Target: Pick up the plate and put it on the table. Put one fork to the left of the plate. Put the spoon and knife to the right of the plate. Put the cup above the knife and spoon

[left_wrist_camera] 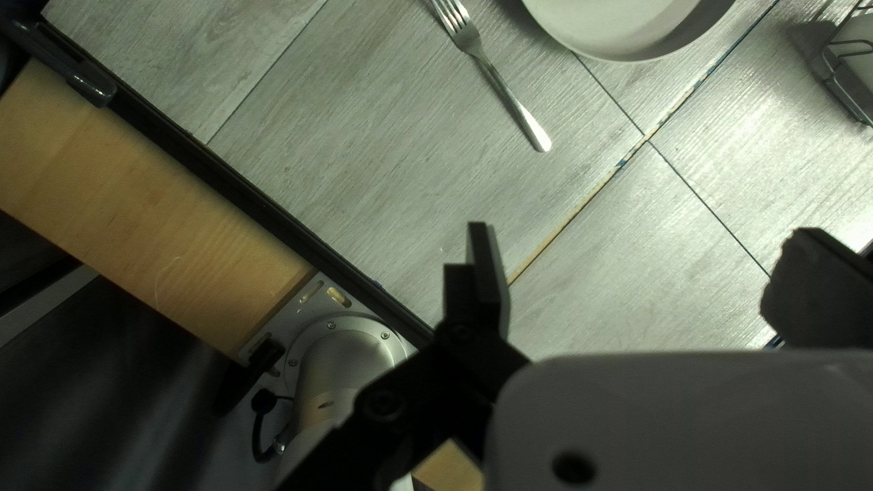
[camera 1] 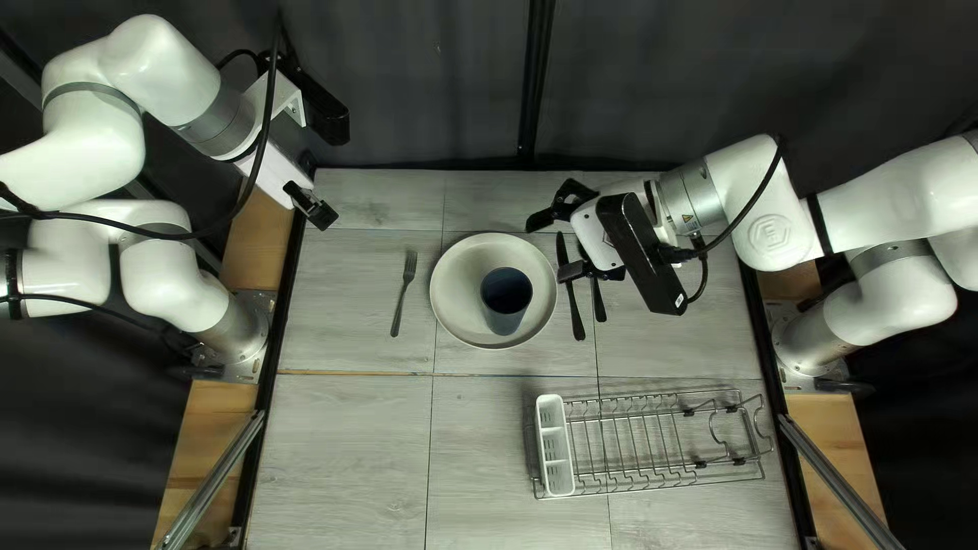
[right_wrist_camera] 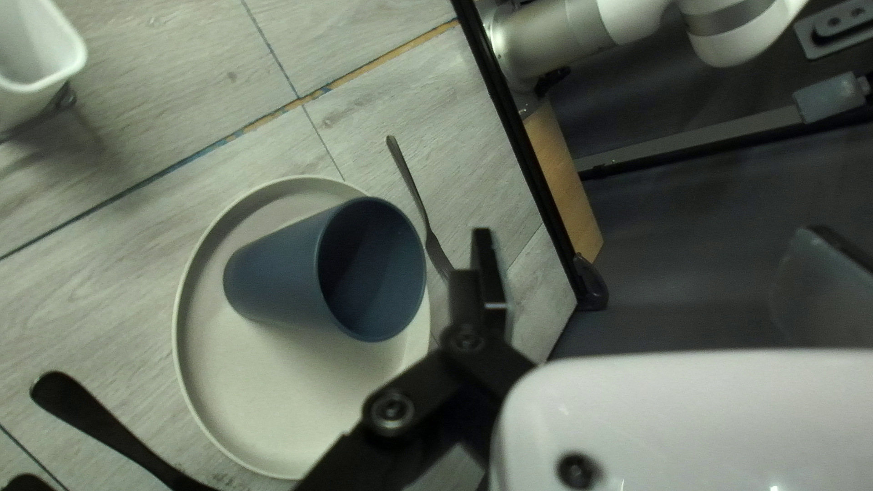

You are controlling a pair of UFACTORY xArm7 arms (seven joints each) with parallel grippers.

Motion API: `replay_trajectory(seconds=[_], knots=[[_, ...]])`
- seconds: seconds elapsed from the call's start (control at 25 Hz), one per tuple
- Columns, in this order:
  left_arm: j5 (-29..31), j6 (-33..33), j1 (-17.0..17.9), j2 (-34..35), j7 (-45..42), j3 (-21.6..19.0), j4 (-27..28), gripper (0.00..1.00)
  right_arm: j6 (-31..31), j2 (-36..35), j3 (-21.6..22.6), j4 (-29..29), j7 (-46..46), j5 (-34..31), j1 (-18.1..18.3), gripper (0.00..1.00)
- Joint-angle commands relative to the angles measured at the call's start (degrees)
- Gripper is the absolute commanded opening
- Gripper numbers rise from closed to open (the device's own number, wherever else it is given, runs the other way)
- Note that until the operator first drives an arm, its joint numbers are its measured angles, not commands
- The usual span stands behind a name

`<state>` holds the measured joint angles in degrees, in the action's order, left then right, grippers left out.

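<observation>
while your left wrist view crops the plate (left_wrist_camera: 632,20), your right shows the cup (right_wrist_camera: 318,270) atop; left pincer (camera 1: 320,213), right pincer (camera 1: 555,246) wide.

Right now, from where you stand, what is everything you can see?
Places follow the top left view.
Plate: one, off-white, centre
Cup: one, blue, upright on plate
Fork: one, silver, left of plate
Dark cutlery: two, right of plate, partly hidden
Dish rack: one, silver, lower right
Cutlery holder: one, white, rack's left end
Table: one, light grey, underneath
Wooden strips: two, light brown, table's sides
Metal rails: two, silver, table's sides
Curtain: dark, behind table
Cables: several, black, along my arms
Arms: two, white, either side
Left pincer: one, black, open, far left corner
Right pincer: one, black, open, over dark cutlery
</observation>
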<state>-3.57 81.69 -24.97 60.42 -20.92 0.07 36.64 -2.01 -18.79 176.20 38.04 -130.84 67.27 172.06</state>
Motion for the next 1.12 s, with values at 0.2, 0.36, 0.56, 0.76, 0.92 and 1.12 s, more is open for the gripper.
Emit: replay_trajectory(seconds=[0.2,0.36,0.56,0.76,0.92,1.12], knots=[[0.0,0.0,0.0,0.0,0.0,0.0,0.0,1.0,0.01,0.0,0.0,0.0,0.0,0.01,0.0,1.0],[0.0,0.0,0.0,0.0,0.0,0.0,0.0,1.0,0.01,0.0,0.0,0.0,0.0,0.01,0.0,1.0],[0.0,0.0,0.0,0.0,0.0,0.0,0.0,1.0,0.01,0.0,0.0,0.0,0.0,0.01,0.0,1.0],[0.0,0.0,0.0,0.0,0.0,0.0,0.0,1.0,0.83,-0.6,0.66,-0.03,0.79,0.2,-0.01,1.0],[0.0,0.0,0.0,0.0,0.0,0.0,0.0,1.0,0.83,-0.6,0.66,-0.03,0.79,0.2,-0.01,1.0],[0.0,0.0,0.0,0.0,0.0,0.0,0.0,1.0,0.83,-0.6,0.66,-0.03,0.79,0.2,-0.01,1.0]])
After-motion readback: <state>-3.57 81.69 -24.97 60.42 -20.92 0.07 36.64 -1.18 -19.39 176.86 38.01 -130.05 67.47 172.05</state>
